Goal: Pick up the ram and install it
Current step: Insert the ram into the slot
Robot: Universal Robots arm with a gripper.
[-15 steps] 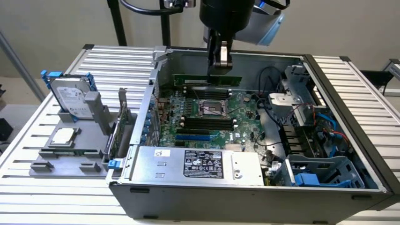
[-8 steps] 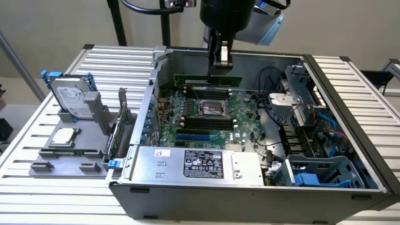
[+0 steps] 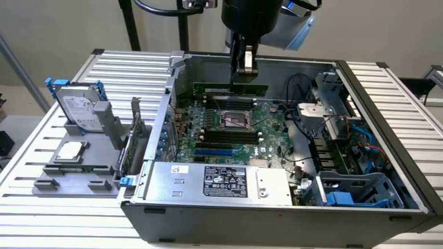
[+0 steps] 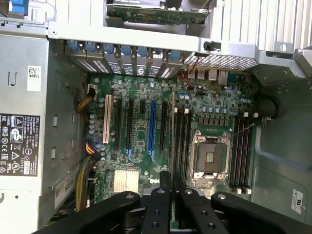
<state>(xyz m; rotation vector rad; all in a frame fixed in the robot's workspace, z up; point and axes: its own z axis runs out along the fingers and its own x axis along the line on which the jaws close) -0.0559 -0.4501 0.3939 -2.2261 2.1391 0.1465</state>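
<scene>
Table: a metal table [image 3: 41, 207] with long slats holds everything.
Gray tray: a gray tray [image 3: 66, 176] sits on the exterior view's left, beside the big box.
Hard drive: a silver hard drive [image 3: 78, 106] in a blue frame stands up at the back of the gray tray.
Small chip: a square silver chip [image 3: 71, 150] lies flat in the gray tray, in front of the hard drive.
Tall card: a green card [image 3: 135, 132] stands on its edge at the gray tray's right side, close to the case wall.
Computer case: the computer case [image 3: 277, 218] lies open on its side in the middle.
Green board: a big green board [image 3: 207, 150] [image 4: 141, 131] lies flat on the floor of the computer case, with long black slots [image 3: 225, 136] on it.
Silver box: a silver box [image 3: 221, 181] with a black sticker fills the near end of the computer case.
Pincer: the pincer [image 3: 242, 78] [image 4: 172, 187] reaches down into the computer case and is closed tight on the ram.
Ram: the ram [image 3: 229, 89] [image 4: 173, 131] is up in the air over the far part of the green board, level, pinched at its top edge.
Blue bin: a blue and gray bin [image 3: 353, 192] sits in the near right corner of the computer case.
</scene>
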